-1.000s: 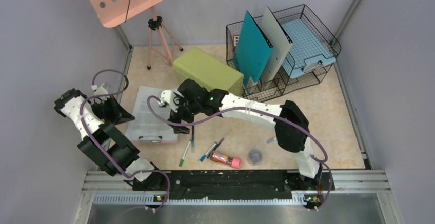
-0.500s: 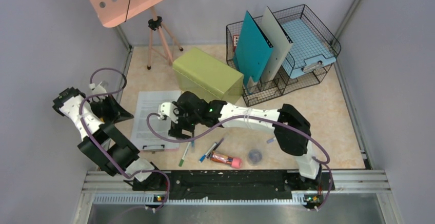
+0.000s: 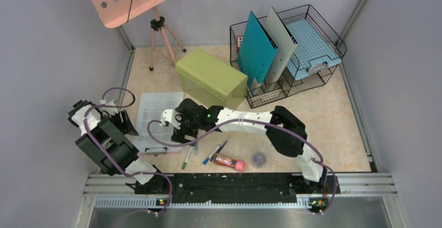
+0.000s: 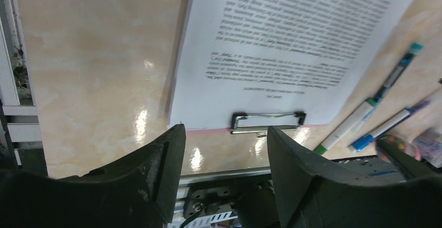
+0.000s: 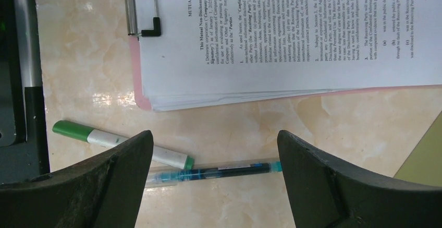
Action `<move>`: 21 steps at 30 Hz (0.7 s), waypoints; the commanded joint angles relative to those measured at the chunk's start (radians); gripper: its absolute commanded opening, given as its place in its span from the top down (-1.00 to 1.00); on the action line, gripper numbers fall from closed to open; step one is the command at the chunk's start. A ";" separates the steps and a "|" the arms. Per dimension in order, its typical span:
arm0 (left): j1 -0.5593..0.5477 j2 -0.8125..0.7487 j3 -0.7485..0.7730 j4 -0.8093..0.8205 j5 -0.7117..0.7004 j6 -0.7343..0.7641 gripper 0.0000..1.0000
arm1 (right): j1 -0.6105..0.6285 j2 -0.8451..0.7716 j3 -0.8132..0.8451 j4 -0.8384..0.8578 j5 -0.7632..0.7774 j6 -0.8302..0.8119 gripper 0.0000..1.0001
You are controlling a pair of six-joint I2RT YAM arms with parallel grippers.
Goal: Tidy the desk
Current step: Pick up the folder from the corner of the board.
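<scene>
Beige marble-patterned bench (image 3: 333, 118) spans the floor between grey walls. Pink clipboard of printed sheets (image 3: 156, 118) lies on its near-left part. Left jaws stand partly apart, empty, near the clipboard's clip end. Right jaws gape wide, empty, above a clear teal-inked pen (image 5: 213, 173) touching a green-capped white marker (image 5: 120, 142).
</scene>
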 commanded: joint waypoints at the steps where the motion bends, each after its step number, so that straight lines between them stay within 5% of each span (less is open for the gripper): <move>1: 0.005 0.052 -0.056 0.123 -0.103 0.066 -0.29 | 0.016 0.015 0.063 -0.002 0.005 -0.004 -0.76; 14: 0.020 0.184 -0.139 0.167 -0.128 0.157 -0.27 | 0.017 0.060 0.074 -0.010 0.003 0.020 -0.76; 21: 0.036 0.239 -0.128 0.144 -0.086 0.167 0.21 | 0.015 0.058 0.065 -0.008 0.016 0.019 -0.76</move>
